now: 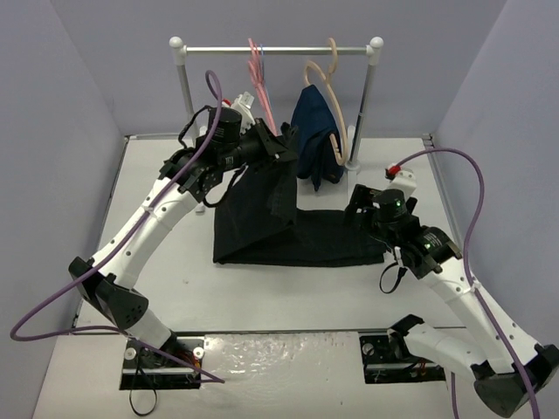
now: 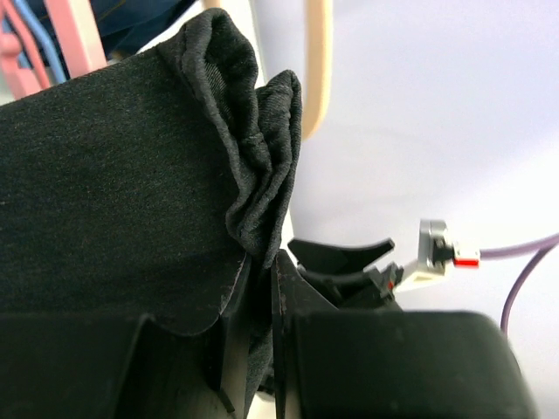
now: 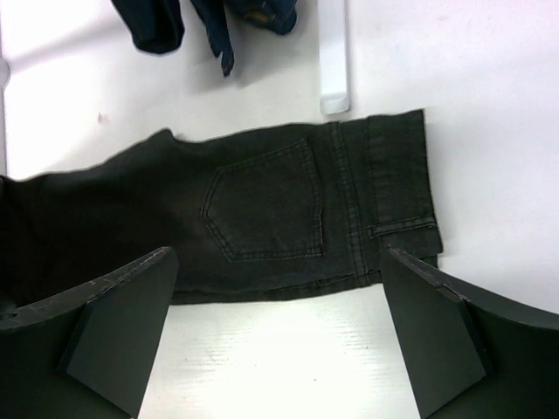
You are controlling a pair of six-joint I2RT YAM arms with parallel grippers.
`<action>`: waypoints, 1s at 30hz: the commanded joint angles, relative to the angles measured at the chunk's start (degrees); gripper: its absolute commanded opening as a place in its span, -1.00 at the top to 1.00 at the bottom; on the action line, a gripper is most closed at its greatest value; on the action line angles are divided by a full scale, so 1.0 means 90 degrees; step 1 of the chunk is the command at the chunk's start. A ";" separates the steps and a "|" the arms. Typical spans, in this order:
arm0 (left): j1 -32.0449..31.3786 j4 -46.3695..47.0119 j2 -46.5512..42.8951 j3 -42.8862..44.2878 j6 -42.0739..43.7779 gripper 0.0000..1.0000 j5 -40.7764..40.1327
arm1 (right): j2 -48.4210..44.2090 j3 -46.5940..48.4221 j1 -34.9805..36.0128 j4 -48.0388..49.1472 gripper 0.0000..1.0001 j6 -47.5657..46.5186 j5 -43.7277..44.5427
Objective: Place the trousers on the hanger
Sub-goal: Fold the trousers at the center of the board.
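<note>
The black trousers (image 1: 297,231) lie across the middle of the table, their left part pulled up off it. My left gripper (image 1: 281,147) is shut on a bunched fold of the trousers (image 2: 253,148), the cloth pinched between its fingers (image 2: 281,297). The thin pink hanger (image 1: 259,74) hangs on the rail just behind that gripper and shows at the top left corner (image 2: 74,30) of the left wrist view. My right gripper (image 1: 365,212) hovers open over the waist end, where a back pocket (image 3: 266,205) shows, and nothing is between its fingers (image 3: 122,323).
The white rail (image 1: 279,50) stands at the back on two posts. A thicker tan hanger (image 1: 327,83) carries a navy garment (image 1: 316,131) right of the pink one. A light-blue hanger (image 1: 261,61) hangs beside the pink one. The rack's foot (image 3: 334,61) lies near the trousers' waist.
</note>
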 commanded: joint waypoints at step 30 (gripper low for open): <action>-0.1571 0.2024 0.1983 0.0968 -0.0004 1.00 -0.0719 | -0.1227 0.0392 -0.0046 0.0008 -1.00 -0.0005 0.1042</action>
